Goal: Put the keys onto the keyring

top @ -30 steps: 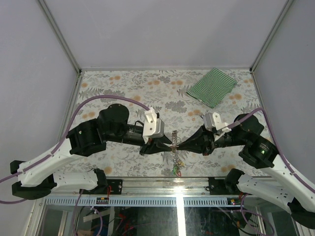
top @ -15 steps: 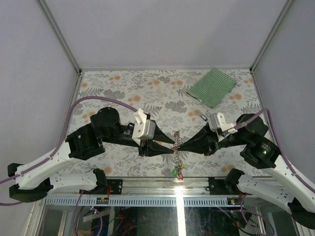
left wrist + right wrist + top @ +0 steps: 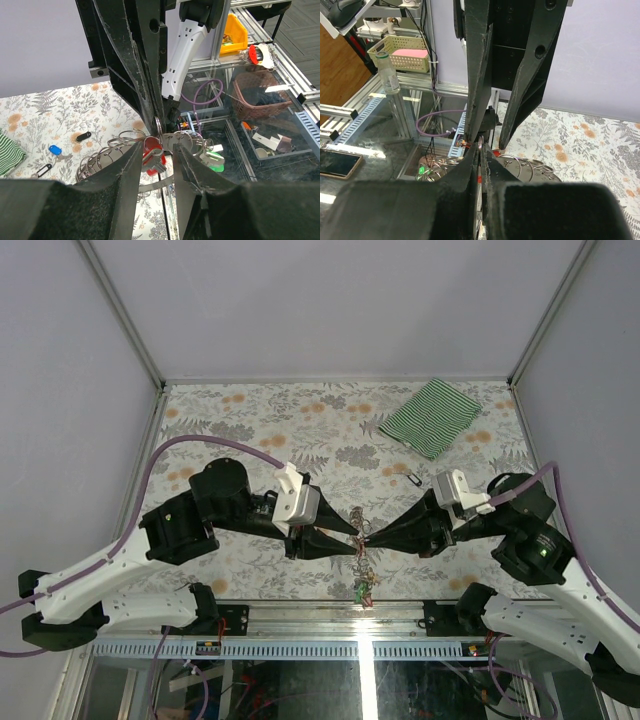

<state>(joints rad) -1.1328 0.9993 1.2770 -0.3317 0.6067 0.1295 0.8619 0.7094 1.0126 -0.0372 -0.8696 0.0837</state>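
The keyring [image 3: 358,552], a grey coil of metal rings, hangs between my two grippers above the table's near edge. Keys with red and green tags [image 3: 360,589] dangle from its low end. My right gripper [image 3: 368,538] comes in from the right and is shut on a thin ring of the keyring [image 3: 530,164], seen edge-on between its fingers [image 3: 481,150]. My left gripper [image 3: 350,536] faces it from the left with jaws apart. In the left wrist view a red-tagged key [image 3: 151,148] sits between the open jaws [image 3: 160,147]. A green tag [image 3: 216,165] hangs to the right.
A green-striped cloth [image 3: 432,416] lies at the back right. A small black-tagged key [image 3: 414,478] lies loose on the floral table near the right arm. The left wrist view shows a blue tag [image 3: 55,149] and a black tag [image 3: 82,136] on the table.
My left gripper's jaws have opened slightly wider. The right wrist has risen slightly. The keyring still hangs between the grippers.
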